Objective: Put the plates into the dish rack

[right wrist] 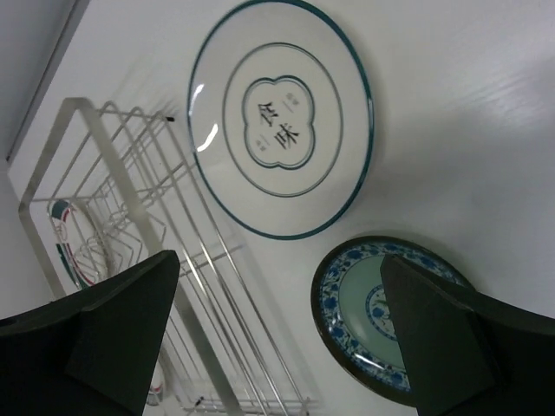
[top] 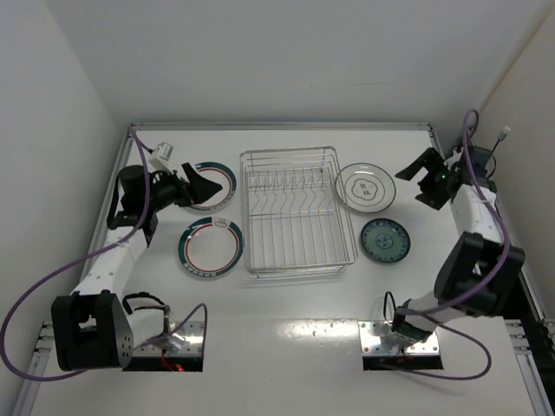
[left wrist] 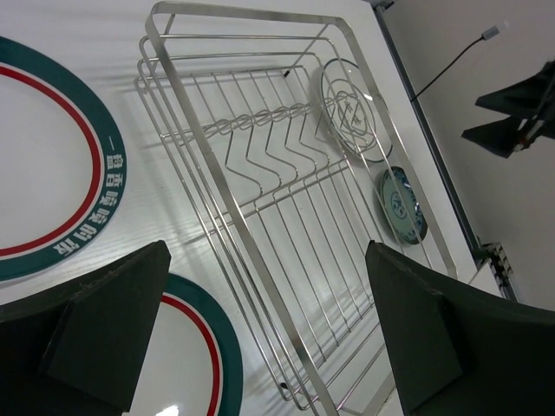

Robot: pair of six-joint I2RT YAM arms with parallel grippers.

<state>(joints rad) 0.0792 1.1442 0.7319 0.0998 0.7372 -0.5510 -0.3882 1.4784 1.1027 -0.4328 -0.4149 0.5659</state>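
White table (top: 286, 347), white walls. From above, the dish rack (top: 297, 212) lies between the left gripper (top: 198, 184), by a teal-rimmed plate (top: 227, 185), and the right gripper (top: 427, 179).
Left wrist: fingers spread wide, empty, rack ahead.
Right wrist: fingers spread, empty, with the grey-ringed plate (right wrist: 282, 121) and the patterned plate (right wrist: 351, 312) ahead.

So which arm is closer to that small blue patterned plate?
The right. The right arm ends just behind the small patterned plate, beside the grey-ringed plate; the left arm ends across the dish rack, over a teal-rimmed plate.
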